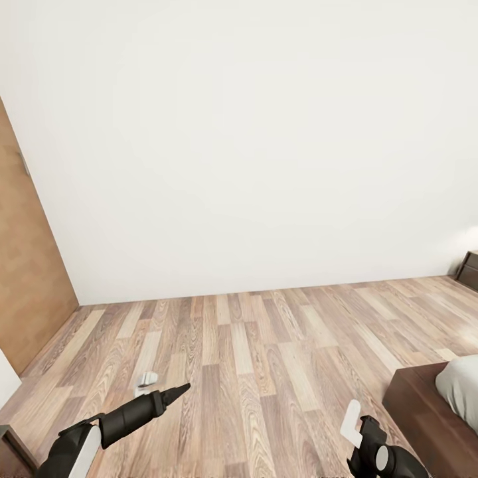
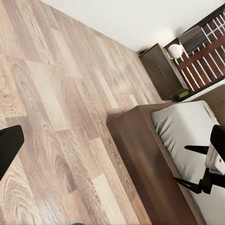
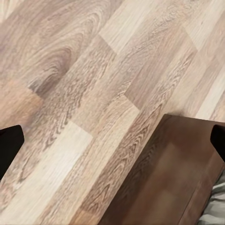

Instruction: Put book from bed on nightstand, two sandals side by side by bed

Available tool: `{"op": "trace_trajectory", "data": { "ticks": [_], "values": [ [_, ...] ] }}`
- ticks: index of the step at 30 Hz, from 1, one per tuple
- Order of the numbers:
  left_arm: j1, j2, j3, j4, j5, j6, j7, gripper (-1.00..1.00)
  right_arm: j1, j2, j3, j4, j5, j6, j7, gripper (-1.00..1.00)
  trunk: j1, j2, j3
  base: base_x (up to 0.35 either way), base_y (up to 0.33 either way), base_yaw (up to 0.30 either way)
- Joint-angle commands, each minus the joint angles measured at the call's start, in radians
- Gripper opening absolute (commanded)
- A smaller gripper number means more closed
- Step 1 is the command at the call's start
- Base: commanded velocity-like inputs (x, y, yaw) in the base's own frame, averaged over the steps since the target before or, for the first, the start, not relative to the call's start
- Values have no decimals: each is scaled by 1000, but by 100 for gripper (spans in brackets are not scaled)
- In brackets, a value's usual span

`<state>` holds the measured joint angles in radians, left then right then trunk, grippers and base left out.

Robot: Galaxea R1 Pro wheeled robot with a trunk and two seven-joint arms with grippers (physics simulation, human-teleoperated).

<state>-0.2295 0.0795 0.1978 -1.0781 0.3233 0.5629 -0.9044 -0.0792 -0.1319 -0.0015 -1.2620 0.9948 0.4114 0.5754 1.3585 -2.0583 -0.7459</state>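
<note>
Bed (image 1: pixel 435 408) corner cut off at near right in head view, left wrist view adds mattress (image 2: pixel 187 136), nightstand (image 2: pixel 161 70) and lamp (image 2: pixel 193 40) beyond, left gripper (image 1: pixel 174 393) and right gripper (image 1: pixel 364 431) spread apart, empty, over wood floor (image 1: pixel 265 358).

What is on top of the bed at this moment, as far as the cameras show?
On the bed, an off-white mattress lies on the dark wooden frame. No book appears on the visible part. The right arm covers some of the mattress, and the rest runs out of frame, so that part stays unknown.
</note>
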Motion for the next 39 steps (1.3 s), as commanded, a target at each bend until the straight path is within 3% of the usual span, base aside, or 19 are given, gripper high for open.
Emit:
{"op": "trace_trajectory", "data": {
  "ticks": [1,21,25,27,30,39],
  "values": [
    [-1,0,0,1,6,7,0,100,-1,0,0,-2,8,1,8,100,4,-8,-4,0,0,0],
    [-1,-5,-4,1,10,10,-6,100,-1,0,0,0,8,1,9,100,80,-148,-67,0,0,0],
    [-1,-3,-2,1,28,10,-83,100,-1,0,0,0,8,1,8,100,96,-176,-79,0,0,0],
    [-1,0,-1,1,35,10,-183,100,-1,0,0,0,9,1,8,100,103,-190,-86,0,0,0],
    [-1,3,0,1,38,11,-247,100,-1,1,0,0,10,1,8,100,115,-211,-95,0,0,0],
    [-1,3,0,3,37,10,-277,100,-1,2,0,0,10,1,8,100,149,-274,-123,0,0,0]
  ]
}}
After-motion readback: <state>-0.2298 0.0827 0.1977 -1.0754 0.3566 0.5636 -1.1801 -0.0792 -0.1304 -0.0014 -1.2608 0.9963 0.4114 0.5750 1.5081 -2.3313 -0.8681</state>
